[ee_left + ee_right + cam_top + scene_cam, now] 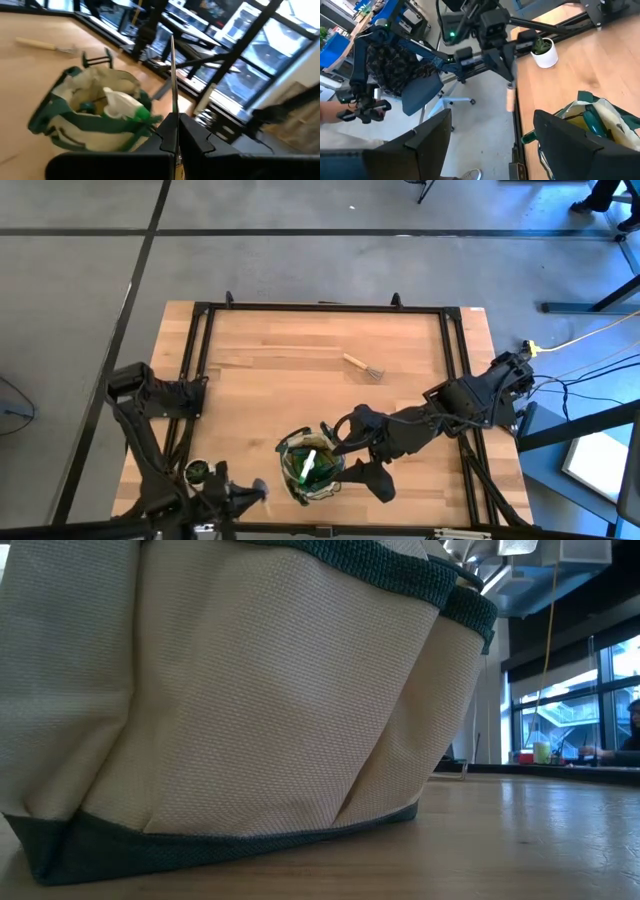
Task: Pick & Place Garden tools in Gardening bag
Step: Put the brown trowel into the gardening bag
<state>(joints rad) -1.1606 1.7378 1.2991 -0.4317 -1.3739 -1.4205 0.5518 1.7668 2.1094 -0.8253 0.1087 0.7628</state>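
High view: bag [310, 467] holds the spray bottle [308, 464]; a fork [362, 366] lies apart on the bench [290, 350]. Right end effector [340, 442] open above the bag; left end effector [262, 489] closed, holding a wooden-handled tool.

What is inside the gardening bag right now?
Inside the gardening bag, the green spray bottle with its white trigger pokes out the top. Another dark tool shows beside it; anything deeper is covered.

The bag [311, 467] is set near the front edge of the table [290, 360], about midway across. A spray bottle [122, 105] is lodged in it. A fork [362, 365] lies alone toward the table's middle, well behind the bag. A potted plant [198, 471] is placed left of the bag, by the left edge.
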